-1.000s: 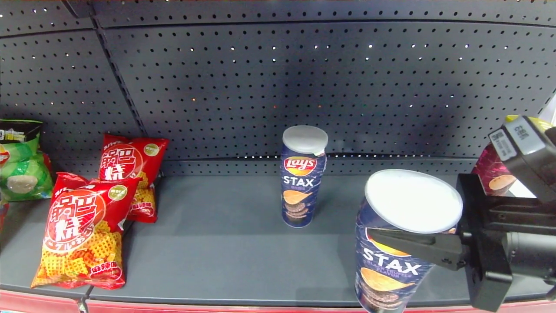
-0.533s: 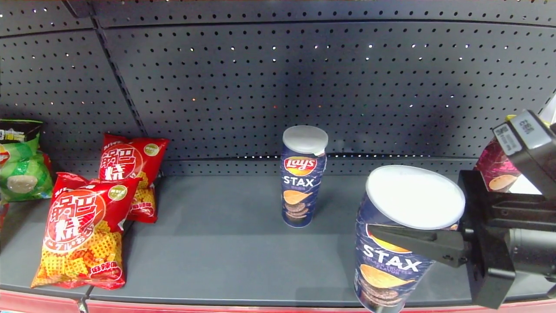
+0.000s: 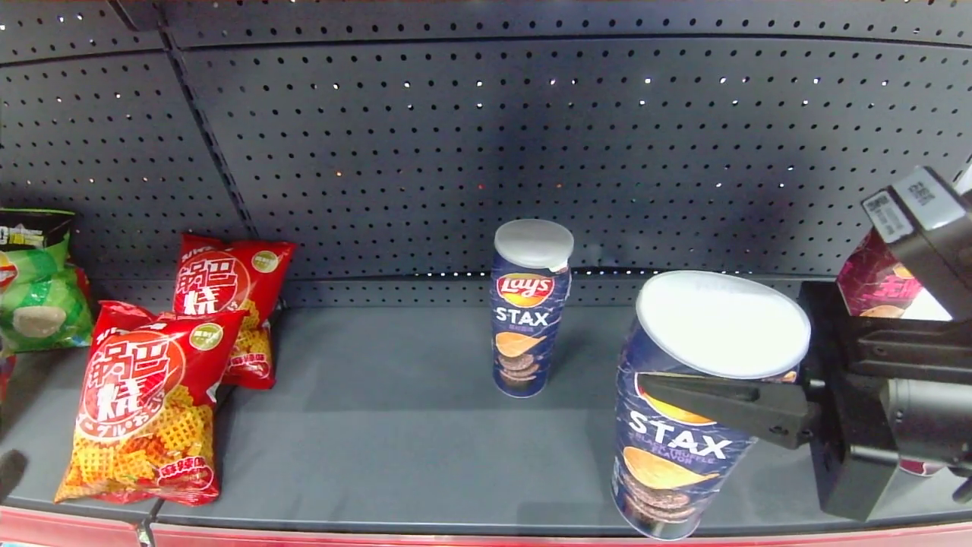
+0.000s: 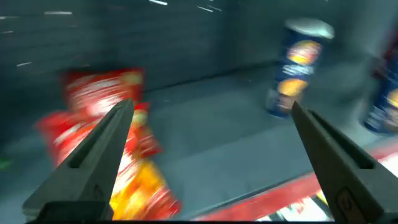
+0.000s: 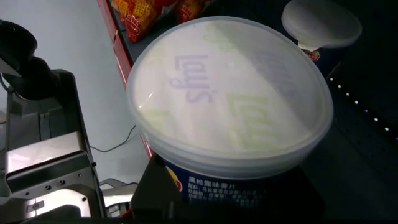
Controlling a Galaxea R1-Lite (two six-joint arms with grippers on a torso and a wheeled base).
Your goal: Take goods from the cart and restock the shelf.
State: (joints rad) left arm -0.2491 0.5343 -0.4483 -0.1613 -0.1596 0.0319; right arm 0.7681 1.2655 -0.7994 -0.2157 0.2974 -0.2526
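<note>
1. Start with the shelf (image 3: 395,425). The dark deck runs across in front of you, and most of its middle is bare.
2. Your right gripper (image 3: 687,391) is clamped around the held can (image 3: 683,448) just under its white lid (image 5: 230,93). The can sits at the shelf's front edge, toward the right end, and leans a little. Its base is right at the front lip, and I can't tell whether it touches the deck.
3. Two red snack bags are at the left end, one lying at the front edge (image 3: 144,410) and one propped against the back panel (image 3: 231,304). A green bag (image 3: 34,289) is further left, and a pink bag (image 3: 881,281) peeks out at the far right.
4. The standing can (image 3: 526,327) is upright near the back edge, mid-shelf, well apart from the one you're carrying.
5. Your left gripper (image 4: 211,155) is spread wide with nothing between its fingers, out in front of the shelf.
6. On progress, one can of this kind is already stocked and the second is arriving. I judge you still need to carry it in beside its twin, stand it straight and let go, then go back for more goods.
7. A second ago the held can's base ran off the bottom of the head view. Now the can has travelled inward over the front lip, and the standing can and the bags haven't budged.
</note>
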